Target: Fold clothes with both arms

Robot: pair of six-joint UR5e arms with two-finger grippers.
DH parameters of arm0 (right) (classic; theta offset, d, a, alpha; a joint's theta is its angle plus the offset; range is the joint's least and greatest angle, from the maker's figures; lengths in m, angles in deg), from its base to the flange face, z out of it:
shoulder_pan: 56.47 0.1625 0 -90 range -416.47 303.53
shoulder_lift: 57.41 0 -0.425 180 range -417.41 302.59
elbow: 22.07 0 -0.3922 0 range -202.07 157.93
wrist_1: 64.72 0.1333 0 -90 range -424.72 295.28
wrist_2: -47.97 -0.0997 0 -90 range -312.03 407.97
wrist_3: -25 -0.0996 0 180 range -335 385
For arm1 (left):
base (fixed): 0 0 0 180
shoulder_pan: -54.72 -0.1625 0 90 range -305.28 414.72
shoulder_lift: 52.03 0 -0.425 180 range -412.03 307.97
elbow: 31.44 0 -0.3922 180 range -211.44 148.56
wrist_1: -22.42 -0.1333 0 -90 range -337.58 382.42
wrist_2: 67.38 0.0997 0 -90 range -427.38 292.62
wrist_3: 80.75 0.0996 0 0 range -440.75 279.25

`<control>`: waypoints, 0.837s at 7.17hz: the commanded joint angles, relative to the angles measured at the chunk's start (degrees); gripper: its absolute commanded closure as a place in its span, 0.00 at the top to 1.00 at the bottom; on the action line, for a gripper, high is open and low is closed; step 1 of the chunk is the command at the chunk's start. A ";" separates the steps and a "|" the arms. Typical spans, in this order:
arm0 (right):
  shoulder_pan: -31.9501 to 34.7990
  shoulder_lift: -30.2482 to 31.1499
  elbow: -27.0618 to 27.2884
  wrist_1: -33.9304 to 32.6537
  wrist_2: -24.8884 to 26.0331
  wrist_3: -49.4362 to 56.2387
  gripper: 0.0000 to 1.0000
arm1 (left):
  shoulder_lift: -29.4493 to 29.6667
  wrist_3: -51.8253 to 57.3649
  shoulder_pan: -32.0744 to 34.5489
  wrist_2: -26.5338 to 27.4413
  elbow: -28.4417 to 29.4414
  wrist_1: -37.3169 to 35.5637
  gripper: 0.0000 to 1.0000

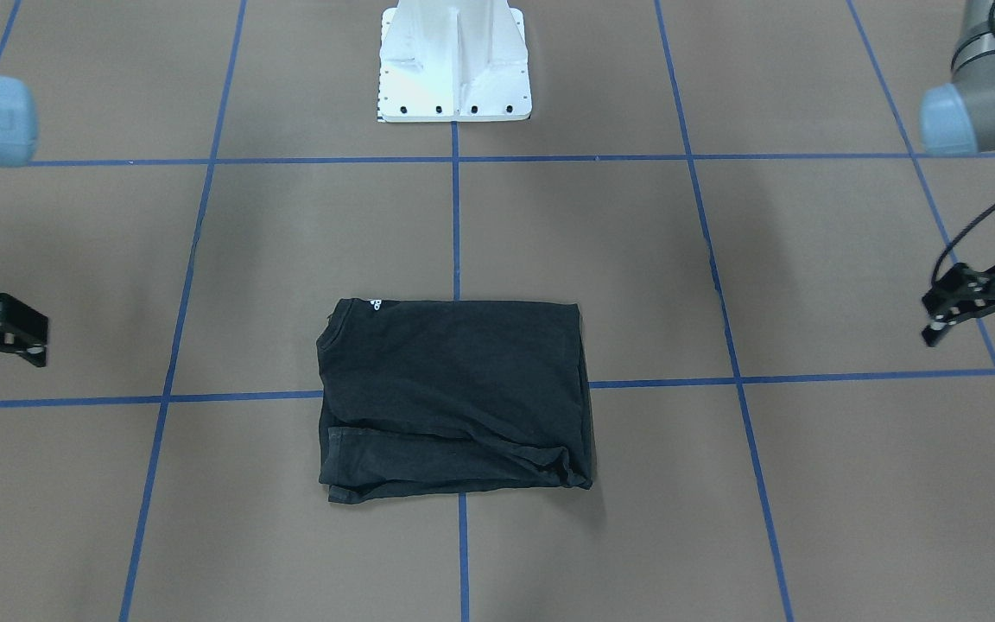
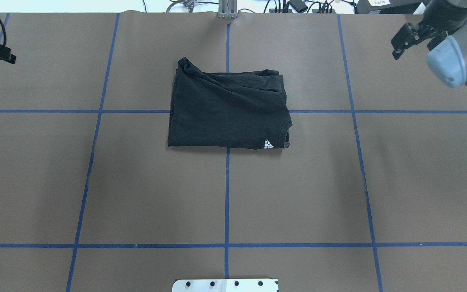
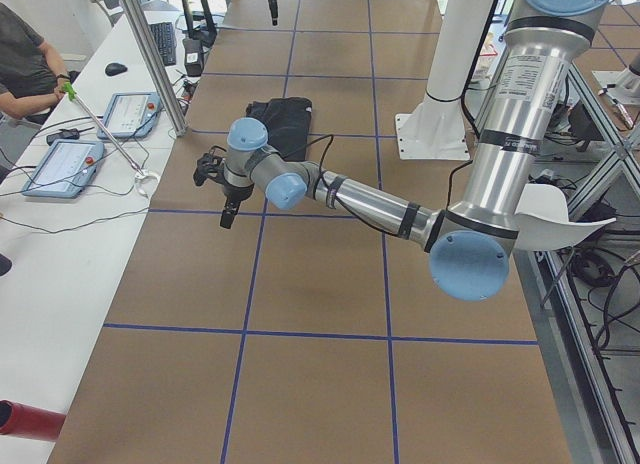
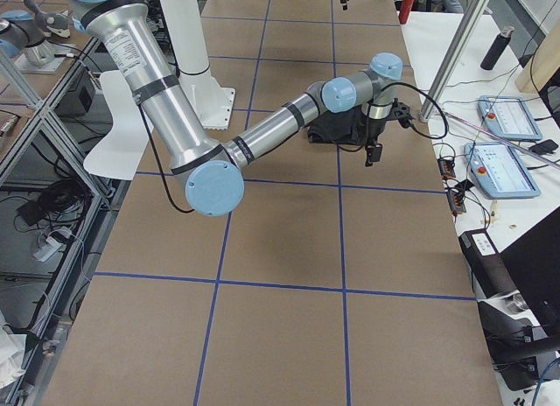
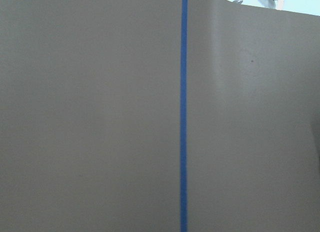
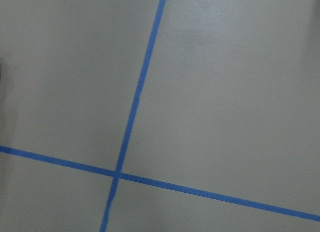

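At the middle of the surface the T-shirt lies folded, so draw the left gripper and right gripper, both released and empty, away from it.

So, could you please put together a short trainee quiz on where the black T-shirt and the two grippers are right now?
1. True or false: the left gripper is clamped on the black short-sleeved T-shirt.
2. The folded T-shirt lies: A) against the white base block; B) across the centre blue tape line of the brown table; C) under the right gripper.
3. Which corner of the T-shirt shows the small white logo?
Key: 1 false, the left gripper and right gripper are open, far from it; 2 B; 3 the corner nearest the robot, on its right.
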 commanded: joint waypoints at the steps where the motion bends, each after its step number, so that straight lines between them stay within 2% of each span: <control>1: 5.46 6.08 0.98 0.02 -2.55 8.10 1.00 | -4.05 6.27 5.29 -1.59 0.15 0.38 1.00; 3: 8.81 7.07 1.35 0.11 -6.60 8.12 1.00 | -4.15 7.34 8.54 -1.34 0.68 -0.23 1.00; 5: 10.92 8.90 1.34 0.02 -6.69 7.76 1.00 | -4.41 8.30 12.57 -1.60 -1.16 4.57 1.00; 6: 11.11 11.44 1.26 2.54 -6.61 7.94 1.00 | -5.28 8.31 15.21 -1.69 -1.17 6.00 1.00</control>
